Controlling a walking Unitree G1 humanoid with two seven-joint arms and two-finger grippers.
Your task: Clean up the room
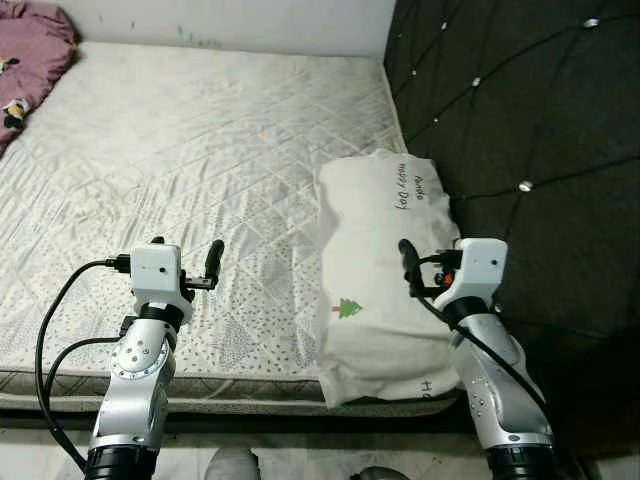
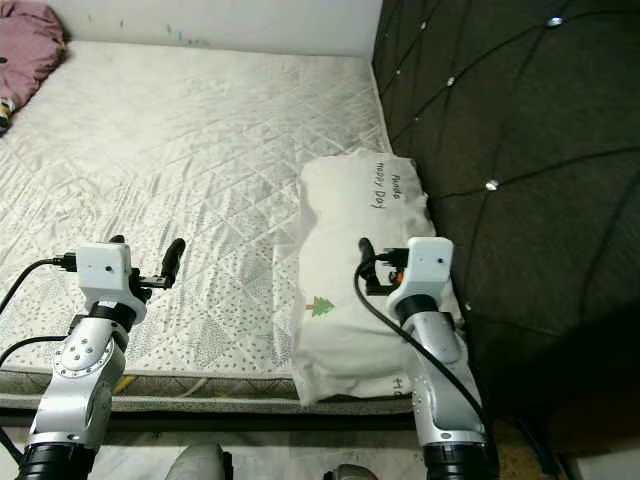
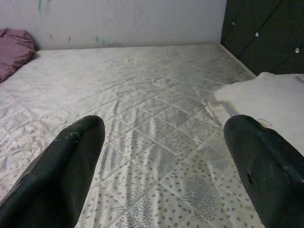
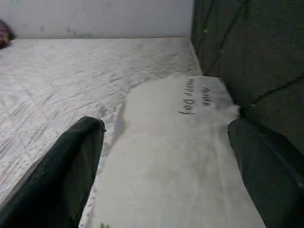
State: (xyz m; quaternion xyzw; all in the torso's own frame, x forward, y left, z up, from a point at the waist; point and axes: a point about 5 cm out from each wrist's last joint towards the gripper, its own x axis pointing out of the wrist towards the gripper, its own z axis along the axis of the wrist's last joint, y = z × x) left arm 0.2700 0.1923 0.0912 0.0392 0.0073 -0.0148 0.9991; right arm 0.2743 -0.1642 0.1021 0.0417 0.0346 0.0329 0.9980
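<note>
Partly cropped: perhaps purple bedding (image 1: 30,50).

- On the white pillow (image 1: 385,270), near its far end: dark handwritten-style lettering, "Panda" above "Happy Day", clearest in the right wrist view.
- On the same pillow, near its front corner: a few more dark letters, too cut off to read.
- Midway along the pillow's side: a small green tree sign (image 1: 348,308).
</note>
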